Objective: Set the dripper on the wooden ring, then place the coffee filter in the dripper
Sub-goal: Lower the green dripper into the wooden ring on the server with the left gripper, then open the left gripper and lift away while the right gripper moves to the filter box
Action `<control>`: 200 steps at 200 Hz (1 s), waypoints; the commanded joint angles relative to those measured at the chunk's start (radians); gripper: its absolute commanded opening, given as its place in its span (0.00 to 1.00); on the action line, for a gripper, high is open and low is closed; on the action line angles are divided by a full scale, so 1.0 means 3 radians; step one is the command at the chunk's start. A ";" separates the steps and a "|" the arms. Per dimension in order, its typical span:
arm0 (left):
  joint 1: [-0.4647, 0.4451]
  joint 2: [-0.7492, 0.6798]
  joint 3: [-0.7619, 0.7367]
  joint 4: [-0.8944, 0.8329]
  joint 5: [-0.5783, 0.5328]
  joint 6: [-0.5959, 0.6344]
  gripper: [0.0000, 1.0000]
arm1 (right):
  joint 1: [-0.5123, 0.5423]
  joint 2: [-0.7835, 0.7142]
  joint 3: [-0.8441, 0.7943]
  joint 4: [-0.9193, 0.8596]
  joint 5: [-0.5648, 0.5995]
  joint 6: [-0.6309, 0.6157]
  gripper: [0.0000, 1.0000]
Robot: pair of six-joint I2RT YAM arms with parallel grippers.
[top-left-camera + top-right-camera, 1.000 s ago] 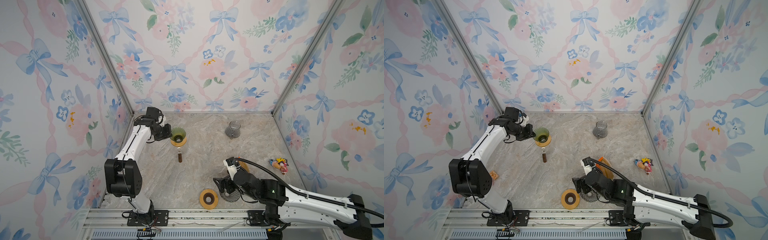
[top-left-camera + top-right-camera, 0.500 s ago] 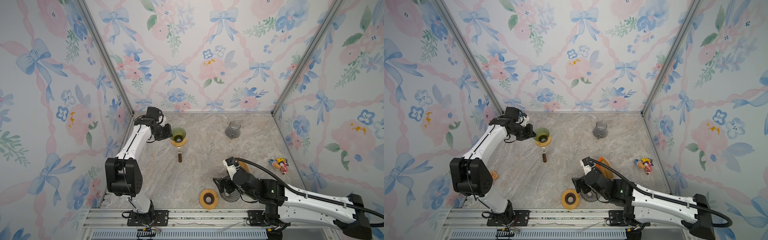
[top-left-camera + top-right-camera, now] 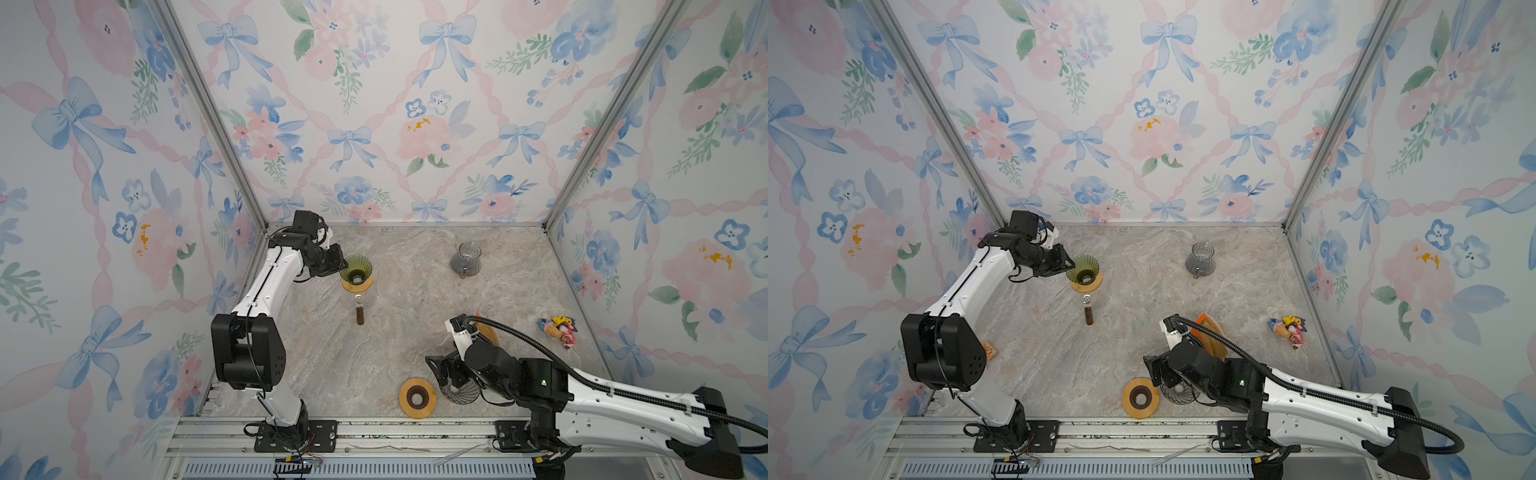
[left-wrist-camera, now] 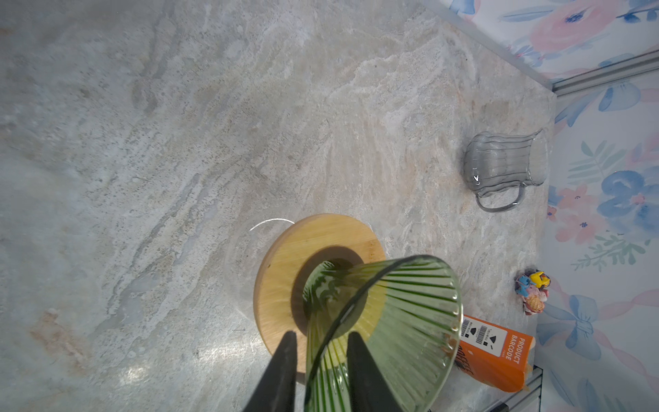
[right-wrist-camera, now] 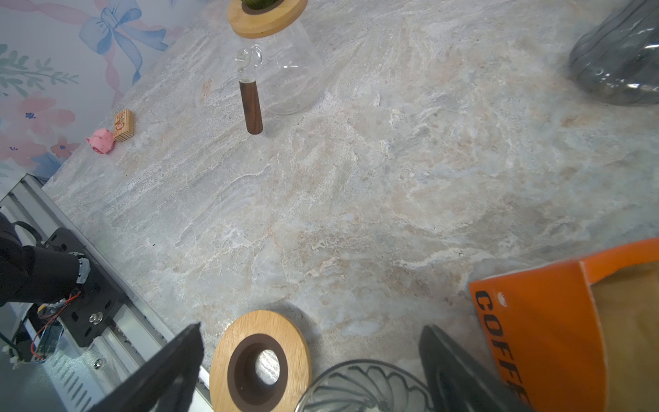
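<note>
The green ribbed glass dripper (image 3: 356, 268) (image 3: 1084, 268) (image 4: 403, 303) sits in a wooden collar (image 4: 285, 271) on a clear carafe (image 5: 285, 78). My left gripper (image 3: 338, 264) (image 4: 321, 335) straddles its rim, one finger inside and one outside, slightly open, with small gaps to the glass. Tan coffee filters (image 5: 627, 321) stand in an orange box (image 5: 535, 321) (image 4: 495, 353) (image 3: 1210, 332), partly hidden behind my right arm. My right gripper (image 3: 444, 370) (image 5: 310, 331) hangs wide open and empty over a clear ribbed glass dripper (image 5: 363, 388) (image 3: 459, 392) at the front.
A loose wooden ring (image 3: 417, 397) (image 5: 260, 360) lies beside the clear dripper. A grey glass pitcher (image 3: 466, 259) (image 4: 504, 164) stands at the back right and a small toy figure (image 3: 559, 328) by the right wall. A pink pig (image 5: 101, 141) and a wooden block (image 5: 123, 125) lie near the left wall.
The left gripper's jaws have parted a little around the green dripper's rim. Neither arm has visibly shifted, and the right gripper stays wide open.
</note>
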 commanded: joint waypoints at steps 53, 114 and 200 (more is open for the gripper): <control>0.0033 0.0168 0.0137 -0.0012 0.0038 0.0000 0.19 | 0.0045 -0.0023 0.0056 0.0008 0.0083 -0.0002 0.97; 0.0034 0.0189 0.0165 -0.0011 0.0063 -0.0007 0.21 | 0.0040 -0.0022 0.0053 0.0000 0.0087 -0.0007 0.97; 0.0034 0.0044 0.0188 -0.0014 -0.0036 0.0022 0.45 | 0.0035 -0.0003 0.0109 -0.0009 0.0103 -0.0035 0.97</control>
